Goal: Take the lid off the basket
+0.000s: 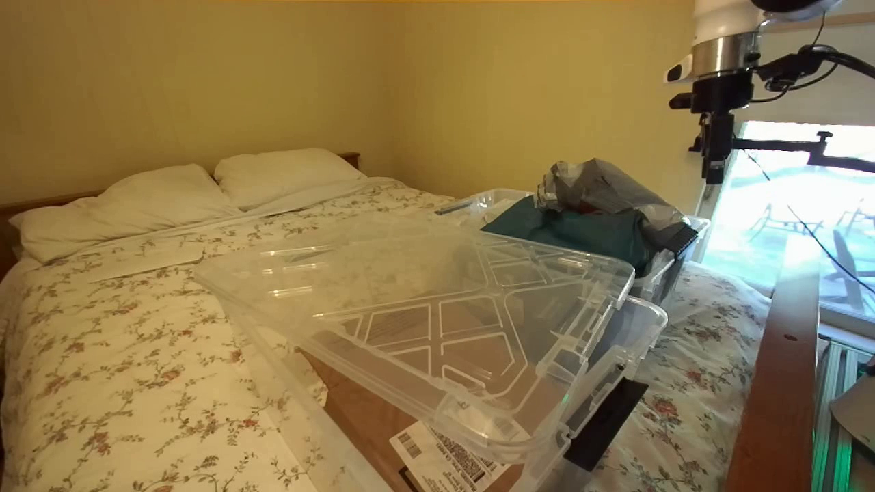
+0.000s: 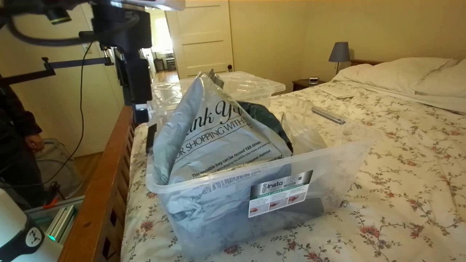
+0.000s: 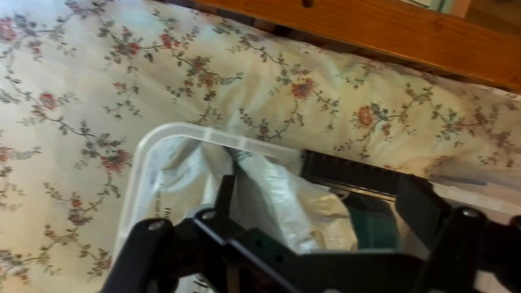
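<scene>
The lid [image 1: 472, 301] is a see-through rectangular cover with crossed ribs. It lies on top of the basket [image 1: 649, 320], a clear tub, and its near corners do not line up with the basket's rim. A brown cardboard box with a white label shows through them. The lid [image 2: 251, 82] and the basket [image 2: 256, 96] also show in an exterior view, partly hidden behind a bag. My gripper [image 1: 714, 174] hangs pointing down, well above the bed and apart from the lid. In the wrist view its fingers [image 3: 325, 203] are spread with nothing held between them. The lid is not in the wrist view.
A second, open clear tub [image 2: 233, 178] holds a grey plastic bag [image 2: 218, 138] and dark green cloth [image 1: 567, 229]. A black handle [image 3: 346, 169] is on its rim. A wooden bed rail [image 1: 776, 369] runs along the bed's edge. A person [image 2: 18, 134] stands beyond it.
</scene>
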Robot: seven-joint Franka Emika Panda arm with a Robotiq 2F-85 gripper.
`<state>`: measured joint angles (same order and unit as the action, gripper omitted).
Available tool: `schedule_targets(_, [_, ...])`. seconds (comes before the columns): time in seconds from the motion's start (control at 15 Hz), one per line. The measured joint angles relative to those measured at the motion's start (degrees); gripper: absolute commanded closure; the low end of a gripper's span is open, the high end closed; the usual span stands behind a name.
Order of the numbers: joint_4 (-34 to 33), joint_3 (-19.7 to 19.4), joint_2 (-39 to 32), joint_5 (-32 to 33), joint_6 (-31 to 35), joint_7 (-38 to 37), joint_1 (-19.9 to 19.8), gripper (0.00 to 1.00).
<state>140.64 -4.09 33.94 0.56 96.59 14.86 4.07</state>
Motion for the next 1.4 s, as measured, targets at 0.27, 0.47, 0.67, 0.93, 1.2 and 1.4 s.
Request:
schedule_targets(0.27, [-1.7,4.7,-4.7,-4.8,0.1,-2.3,3.9,0.0])
schedule_targets(0.47, [-3.2,7.1,-8.3,-4.8,0.1,-2.3,5.1,0.0])
schedule_targets(0.67, [-3.5,7.0,-8.9,-5.2,0.5,-2.3,5.0,0.0])
schedule_targets(0.93, [-3.5,7.9,-9.6,-15.2,8.6,-3.1,6.7,0.0])
schedule_targets(1.2, [-3.2,11.2,-13.1,-26.4,21.3,-4.9,10.2,0.0])
schedule_targets(1.4, [-2.4,13.7,-18.4,-26.9,35.0,-6.6,10.5,0.0])
